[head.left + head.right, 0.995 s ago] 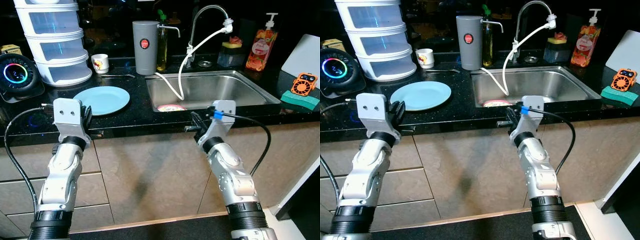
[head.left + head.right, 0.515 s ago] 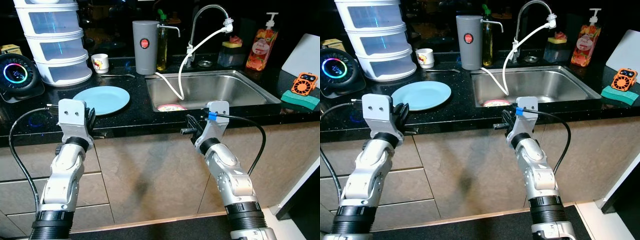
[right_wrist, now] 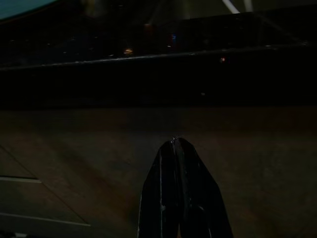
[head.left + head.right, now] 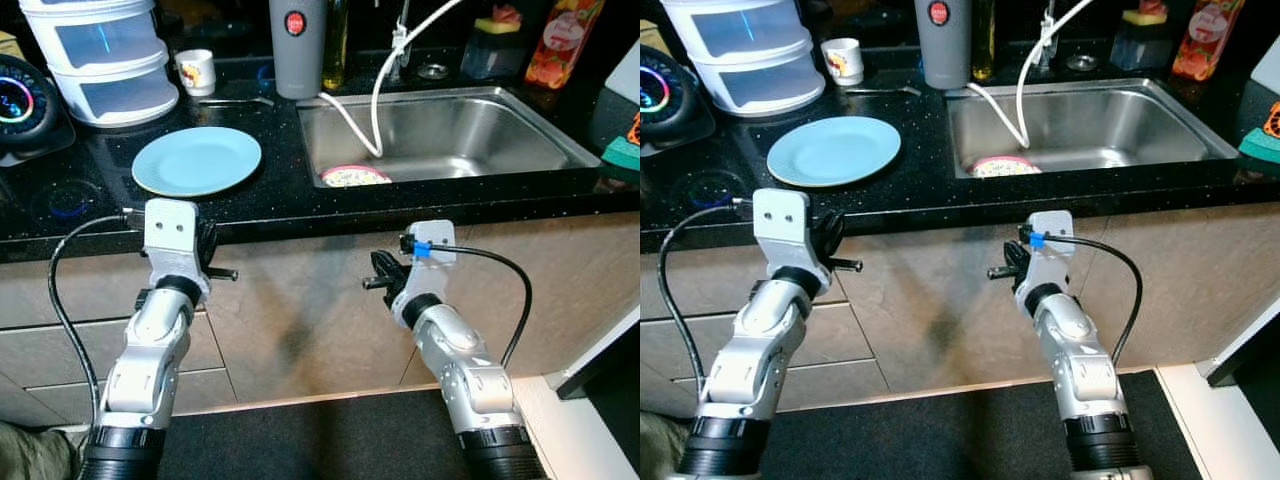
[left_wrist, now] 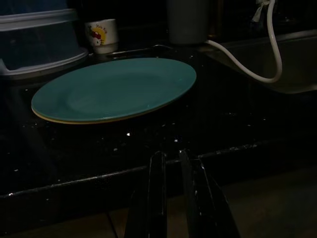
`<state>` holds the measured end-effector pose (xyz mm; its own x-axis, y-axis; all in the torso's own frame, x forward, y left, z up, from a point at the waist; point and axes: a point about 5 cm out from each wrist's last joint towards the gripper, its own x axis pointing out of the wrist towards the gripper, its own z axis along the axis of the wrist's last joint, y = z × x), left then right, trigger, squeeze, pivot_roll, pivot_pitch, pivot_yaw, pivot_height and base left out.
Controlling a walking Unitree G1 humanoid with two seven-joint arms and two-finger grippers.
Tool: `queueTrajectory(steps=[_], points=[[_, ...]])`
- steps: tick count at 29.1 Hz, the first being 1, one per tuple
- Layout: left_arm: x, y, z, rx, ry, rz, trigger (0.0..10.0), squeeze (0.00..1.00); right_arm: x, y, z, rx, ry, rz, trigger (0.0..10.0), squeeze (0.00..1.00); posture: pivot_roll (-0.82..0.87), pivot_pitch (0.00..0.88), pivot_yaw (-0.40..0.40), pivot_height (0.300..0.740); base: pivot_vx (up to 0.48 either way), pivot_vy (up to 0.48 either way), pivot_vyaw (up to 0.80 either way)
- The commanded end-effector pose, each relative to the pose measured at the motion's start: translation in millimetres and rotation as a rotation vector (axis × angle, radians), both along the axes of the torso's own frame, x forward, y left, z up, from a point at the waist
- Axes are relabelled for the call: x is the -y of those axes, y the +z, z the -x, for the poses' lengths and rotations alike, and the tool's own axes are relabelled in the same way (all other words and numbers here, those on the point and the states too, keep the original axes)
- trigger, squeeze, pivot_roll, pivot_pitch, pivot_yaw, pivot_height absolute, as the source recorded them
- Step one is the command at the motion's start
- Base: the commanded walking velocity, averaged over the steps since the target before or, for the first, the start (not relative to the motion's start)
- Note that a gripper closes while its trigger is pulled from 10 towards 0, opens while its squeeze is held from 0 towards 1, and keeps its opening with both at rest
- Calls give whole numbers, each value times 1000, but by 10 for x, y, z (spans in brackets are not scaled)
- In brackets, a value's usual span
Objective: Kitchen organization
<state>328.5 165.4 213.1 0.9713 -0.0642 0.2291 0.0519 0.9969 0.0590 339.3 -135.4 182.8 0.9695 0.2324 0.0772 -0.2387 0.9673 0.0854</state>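
A light blue plate [image 4: 196, 160] lies on the black counter [image 4: 270, 205], left of the steel sink [image 4: 500, 135]. A pink-rimmed bowl [image 4: 350, 176] sits in the sink under a white hose [image 4: 375, 100]. My left gripper [image 4: 222, 270] is about level with the counter edge, just in front of it, near the plate. In the left wrist view its fingers [image 5: 157, 168] lie almost together, holding nothing, with the plate [image 5: 116, 89] beyond. My right gripper [image 4: 374, 283] is shut and empty before the cabinet front below the sink, fingers [image 3: 176, 163] pressed together.
A white mug [image 4: 194, 70], a stack of clear drawers [image 4: 100, 60] and a grey canister [image 4: 297, 45] stand at the back. A dark device with a lit ring [image 4: 15, 100] is far left, a green sponge [image 4: 625, 155] far right. Dark floor lies below the cabinets.
The camera now looks further down. Both grippers have dropped to about the level of the counter's edge. The plate and bowl have not moved.
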Motion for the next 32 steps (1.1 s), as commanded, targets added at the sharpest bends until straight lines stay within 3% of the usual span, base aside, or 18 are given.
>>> queueTrajectory(steps=[1, 6, 12, 19, 32], points=[[-27, 8, -6, 11, 17, 3, 10000, 0, 12, -37, 37, -9, -13, -16, 10000, 0, -37, 134, 15, 740, 0, 0, 0], [-98, 66, -18, 25, 42, -5, 10000, 0, -11, 18, 24, 0, -22, -29, 10000, 0, -61, 108, -2, 740, 0, 0, 0], [-133, -16, 7, 1, 60, 12, 10000, 0, -23, 184, -25, 71, 8, 27, 10000, 0, -60, 107, -6, 740, 0, 0, 0], [-155, -53, 40, -19, 54, 6, 10000, 0, -33, 261, -74, 103, 2, 13, 10000, 0, -57, 107, -5, 740, 0, 0, 0], [-179, 126, -15, 39, 52, -9, 10000, 0, -26, 319, -116, 122, -11, -6, 10000, 0, -53, 116, 11, 740, 151, 0, 0]])
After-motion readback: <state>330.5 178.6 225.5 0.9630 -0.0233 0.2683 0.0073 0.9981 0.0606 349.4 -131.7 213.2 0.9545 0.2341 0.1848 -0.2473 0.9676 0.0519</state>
